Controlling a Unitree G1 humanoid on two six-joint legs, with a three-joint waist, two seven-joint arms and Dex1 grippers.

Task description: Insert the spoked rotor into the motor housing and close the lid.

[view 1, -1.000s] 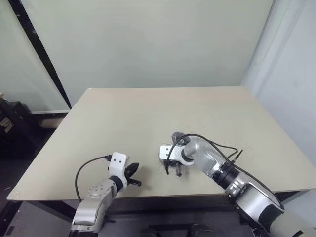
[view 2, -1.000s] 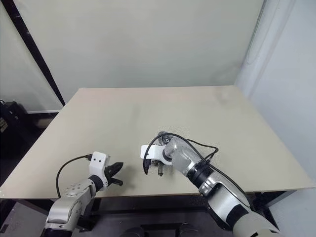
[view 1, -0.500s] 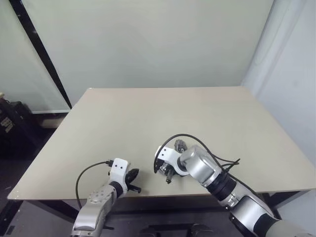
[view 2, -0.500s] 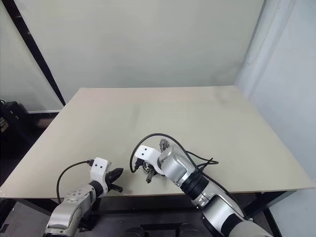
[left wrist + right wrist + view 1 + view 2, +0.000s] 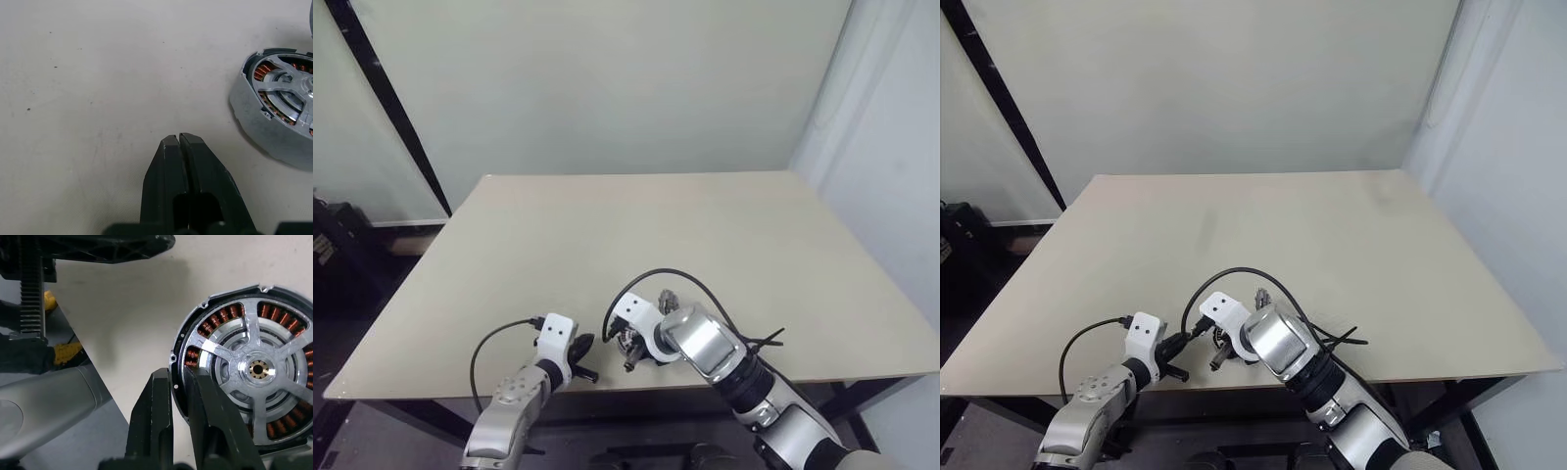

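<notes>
Four cameras: a head stereo pair and one on each wrist.
The two head views looked forward and down from well above the table [image 5: 705,215], sharing nearly the whole top and both arms. The left wrist view looked close along the left gripper [image 5: 179,142] at the tabletop, catching the housing [image 5: 274,122] at its edge. The right wrist view sat closer still along the right gripper [image 5: 182,382], sharing that housing and rotor [image 5: 257,368].
</notes>
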